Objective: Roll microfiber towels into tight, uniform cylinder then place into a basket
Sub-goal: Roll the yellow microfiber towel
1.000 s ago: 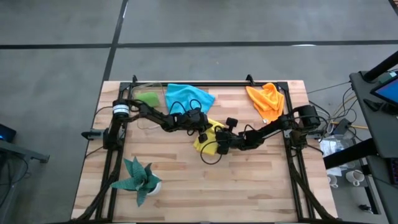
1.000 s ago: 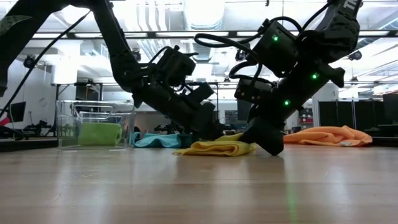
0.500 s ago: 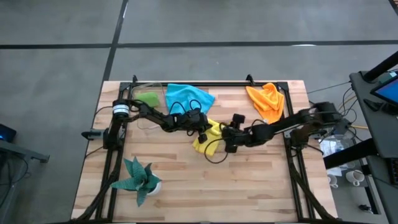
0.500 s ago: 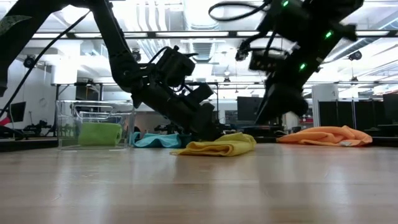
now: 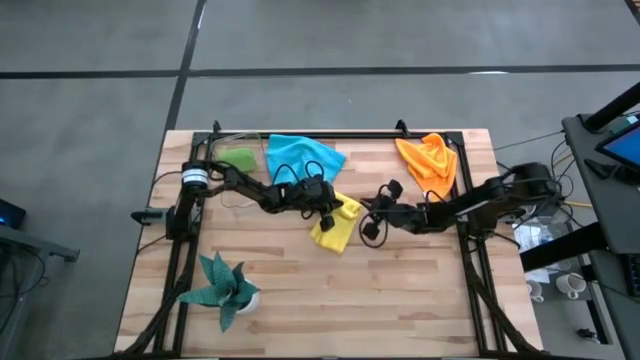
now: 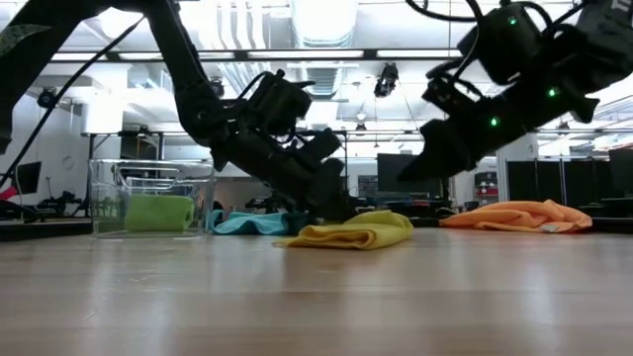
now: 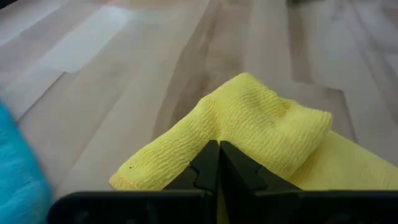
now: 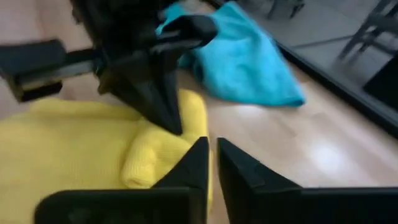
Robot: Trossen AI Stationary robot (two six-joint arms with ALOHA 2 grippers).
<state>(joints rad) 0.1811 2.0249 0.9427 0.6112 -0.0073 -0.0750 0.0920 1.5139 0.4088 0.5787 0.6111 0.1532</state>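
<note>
The yellow towel [image 5: 335, 230] lies partly folded on the table's middle, a rolled lump [image 8: 146, 162] at one end. My left gripper [image 7: 217, 149] stands shut on it. My right gripper [image 8: 211, 155] hovers shut and empty just right of the towel [image 6: 351, 232], lifted clear [image 6: 410, 173]. The blue towel [image 5: 300, 155] lies spread at the far side and the orange towel [image 5: 430, 160] lies crumpled at the far right. A rolled green towel [image 6: 158, 213] lies inside the clear basket [image 6: 109, 183] at the far left. My left gripper presses its shut fingertips [image 8: 168, 115] down on the yellow towel's far-left part [image 7: 186, 140], beside the rolled lump. The fingers come slanting down from the table's left. No cloth shows between them. The towel lies on the table under them.
A teal plant in a white pot [image 5: 222, 288] stands near the front left. A black metal frame [image 5: 330, 135] runs along the table's far edge and sides. Bare wood [image 5: 400, 300] lies along the near side.
My right gripper has left the yellow towel's right end, risen off the table and drawn back toward the table's right edge, tipping closer to level. The towel's right end now stands as a raised rolled lump. My left gripper has stayed on the towel.
</note>
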